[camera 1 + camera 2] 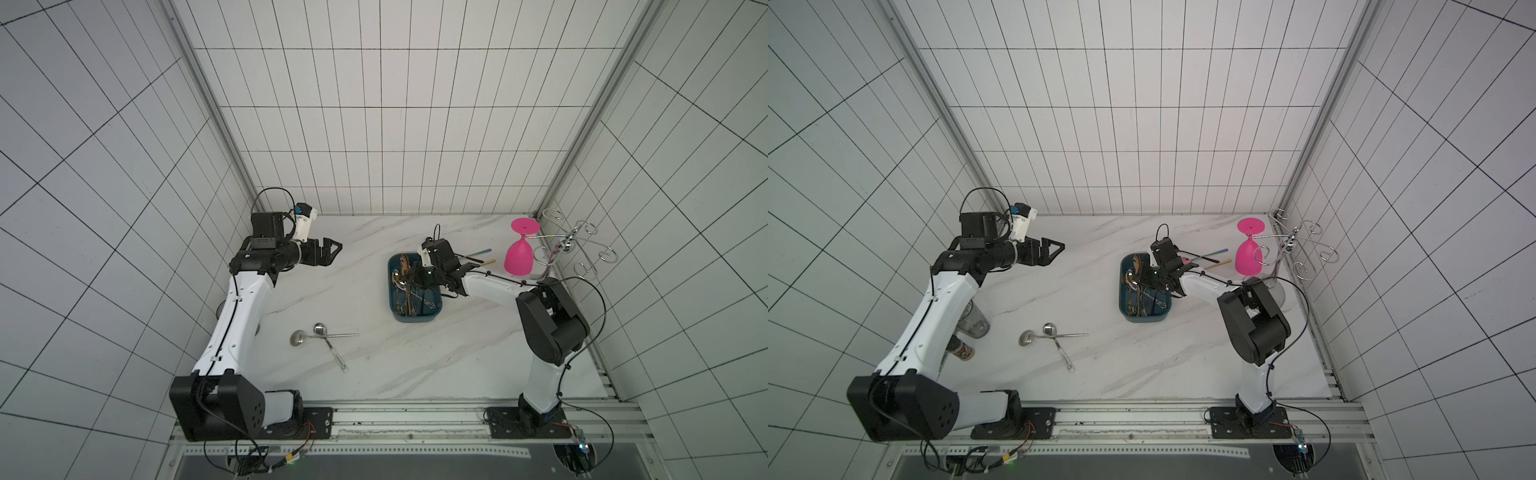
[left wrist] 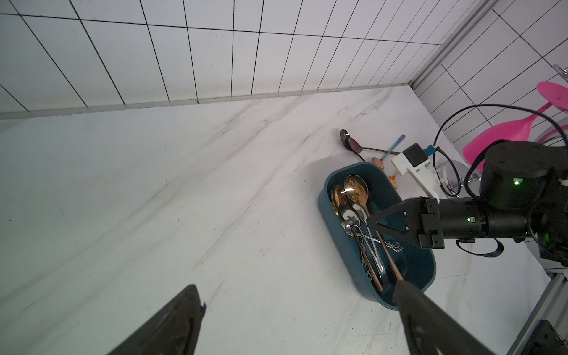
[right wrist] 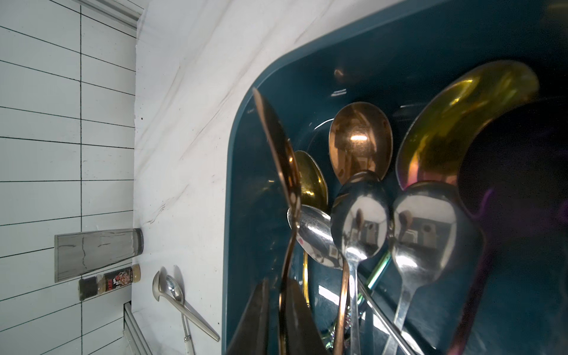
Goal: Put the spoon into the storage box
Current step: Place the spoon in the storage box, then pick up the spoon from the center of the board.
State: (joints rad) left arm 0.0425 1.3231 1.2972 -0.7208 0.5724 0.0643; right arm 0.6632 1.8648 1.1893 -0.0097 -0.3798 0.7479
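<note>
Log the pink goblet (image 1: 518, 257) at the back right of the desk (image 1: 395, 374): it is upside down, foot uppermost, with its stem against an arm of the chrome wire rack (image 1: 575, 245) by the right wall. You cannot tell whether it hangs there or rests on its rim. At the left edge a smoky glass (image 1: 972, 322) stands upright, with a small seasoning bottle (image 1: 961, 351) just beside it. White tiled walls (image 1: 374, 124) enclose the desk, and a metal rail (image 1: 415, 409) runs along its front.

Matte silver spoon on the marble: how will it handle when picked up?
The matte silver spoon: probably stiff, straight metal handle. Likely hard to pinch, lying flat on the table. It crosses the shiny spoon, so lifting may shift that.
</note>
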